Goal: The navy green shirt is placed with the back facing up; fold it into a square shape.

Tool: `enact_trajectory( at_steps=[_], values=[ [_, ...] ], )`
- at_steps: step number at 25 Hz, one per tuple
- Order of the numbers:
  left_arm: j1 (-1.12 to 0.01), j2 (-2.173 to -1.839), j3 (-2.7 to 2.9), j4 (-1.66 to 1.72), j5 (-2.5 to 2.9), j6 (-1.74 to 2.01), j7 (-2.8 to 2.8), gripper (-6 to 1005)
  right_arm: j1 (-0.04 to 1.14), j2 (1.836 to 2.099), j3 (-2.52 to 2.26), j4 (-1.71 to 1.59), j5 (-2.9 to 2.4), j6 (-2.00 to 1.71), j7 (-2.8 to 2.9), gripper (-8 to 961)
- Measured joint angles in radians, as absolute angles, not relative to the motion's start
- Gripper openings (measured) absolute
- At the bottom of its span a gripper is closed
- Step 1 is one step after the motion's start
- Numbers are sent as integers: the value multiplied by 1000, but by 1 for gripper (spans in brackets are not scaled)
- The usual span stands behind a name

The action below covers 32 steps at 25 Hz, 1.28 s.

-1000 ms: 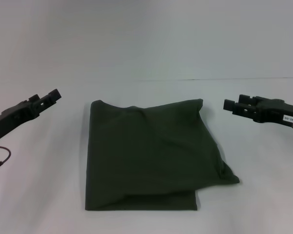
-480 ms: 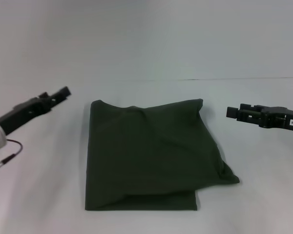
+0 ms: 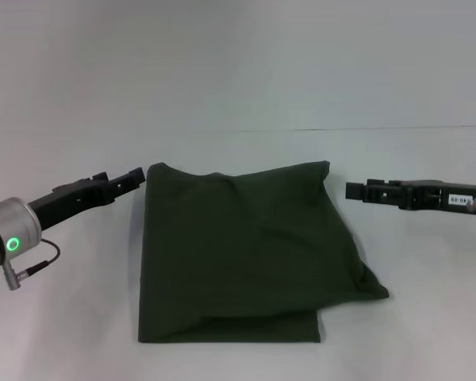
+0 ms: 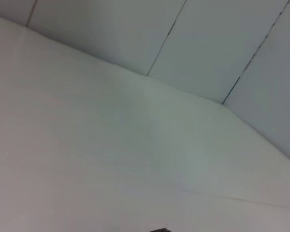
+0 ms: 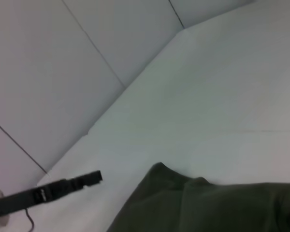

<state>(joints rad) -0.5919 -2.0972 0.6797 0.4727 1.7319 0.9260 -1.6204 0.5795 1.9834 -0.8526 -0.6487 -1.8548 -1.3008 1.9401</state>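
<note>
Both grippers, left and right, have neared the folded shirt; both are open.

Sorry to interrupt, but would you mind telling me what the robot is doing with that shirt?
The navy green shirt lies on the white table, already folded into a rough square, with one corner bulging out on the robot's right. Neither arm holds it. The left gripper has moved in close to the shirt's far left corner, and the right gripper has closed in beside its far right corner.
</note>
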Motion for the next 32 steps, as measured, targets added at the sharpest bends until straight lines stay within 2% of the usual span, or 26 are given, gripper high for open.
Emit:
enact_trajectory(
  at_steps=[10, 16, 20, 32],
  values=[
    [-650, -2115, 783, 464, 1732, 810, -1621, 842, 582, 2019, -847, -689, -1854, -1297, 1972, 725],
    [-685, -2139, 880, 462, 1732, 665, -1616, 842, 583, 2042, -847, -693, -1853, -1300, 1974, 725],
    [-700, -2140, 888, 452, 1733, 639, -1614, 842, 582, 2058, -851, -700, -1855, -1296, 1973, 725],
    [-735, -2148, 949, 411, 1735, 597, -1609, 841, 571, 2074, -847, -697, -1856, -1284, 1957, 724]
  ],
)
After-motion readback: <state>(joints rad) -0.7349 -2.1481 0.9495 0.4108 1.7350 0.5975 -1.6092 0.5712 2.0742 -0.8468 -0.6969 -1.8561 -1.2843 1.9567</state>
